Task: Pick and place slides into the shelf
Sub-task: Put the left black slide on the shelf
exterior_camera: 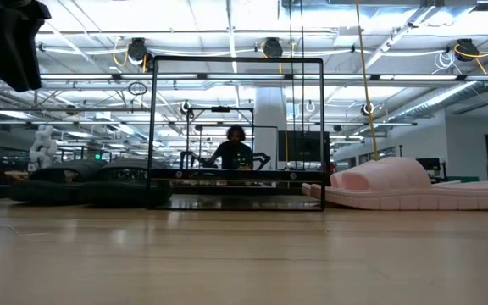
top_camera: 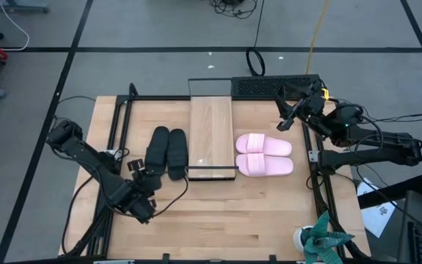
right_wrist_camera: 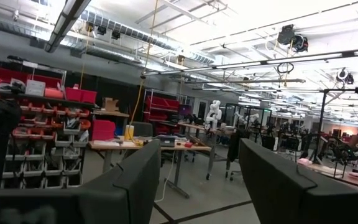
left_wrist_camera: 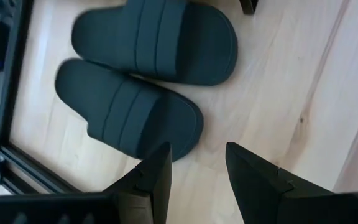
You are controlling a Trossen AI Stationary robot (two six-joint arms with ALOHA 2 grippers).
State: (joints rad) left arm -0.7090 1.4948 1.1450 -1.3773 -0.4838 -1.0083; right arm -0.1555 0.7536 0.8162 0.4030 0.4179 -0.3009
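Looking down on the table [top_camera: 218, 213], you see the shelf [top_camera: 210, 136] standing upright near its centre, long side running from 12 to 6 o'clock, bare on top. At its 9 o'clock side the black slides [top_camera: 167, 152] lie together, just beside the frame; at 3 o'clock the pink slides [top_camera: 263, 154] lie stacked side by side, touching the shelf's lower corner. Your left gripper [top_camera: 142, 176] hovers at the black pair's 7 o'clock end, fingers [left_wrist_camera: 156, 175] parted. Your right gripper [top_camera: 290, 117] waits at 1 o'clock, raised, fingers apart and holding nothing.
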